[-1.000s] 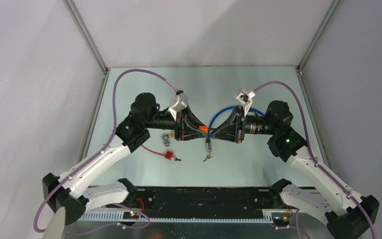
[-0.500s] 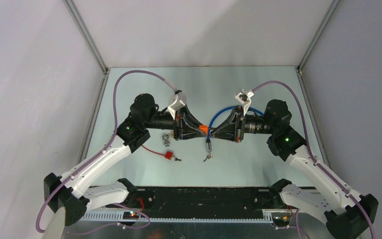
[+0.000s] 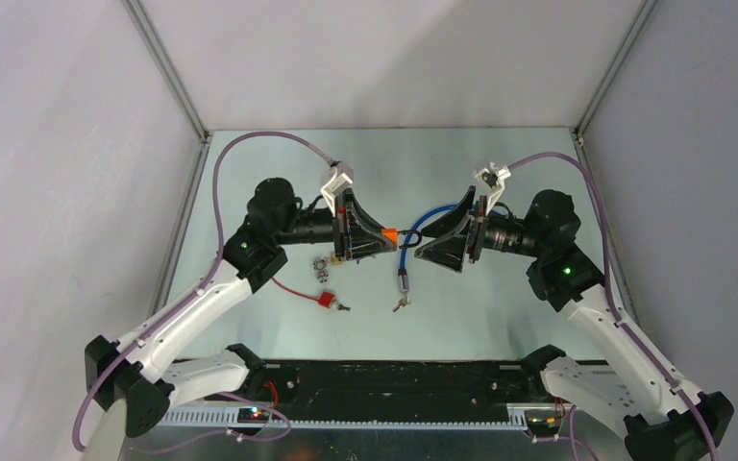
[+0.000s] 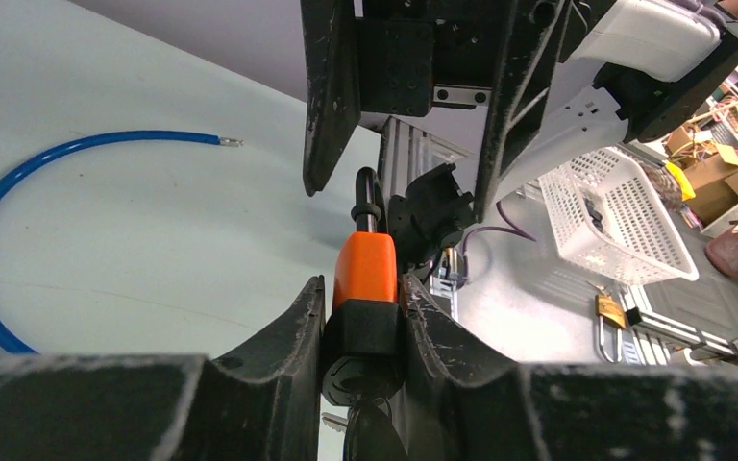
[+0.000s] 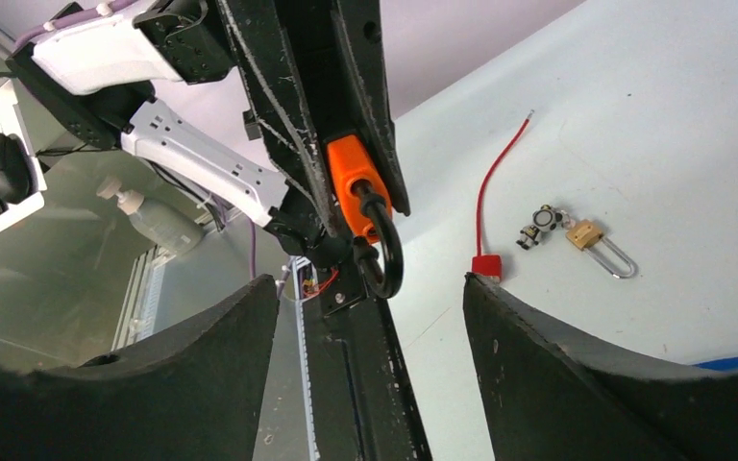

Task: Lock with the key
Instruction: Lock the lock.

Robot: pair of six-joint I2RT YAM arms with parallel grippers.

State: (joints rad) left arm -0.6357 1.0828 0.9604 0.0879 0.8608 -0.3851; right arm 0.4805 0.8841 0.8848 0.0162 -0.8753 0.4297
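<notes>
Pinching boxy orange padlock (image 5: 351, 182) mid-air in scuffed black left gripper (image 4: 363, 307), glossy curved black shackle (image 5: 385, 252) pointing outward. Holding right gripper (image 5: 365, 293) jaws spread wide, just short of shackle, touching nothing.

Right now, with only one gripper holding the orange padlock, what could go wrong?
The left gripper pinches the orange padlock in mid-air by its body alone; a push could twist it loose. The open right gripper faces the shackle closely, so advancing could strike it or the left fingers.
</notes>
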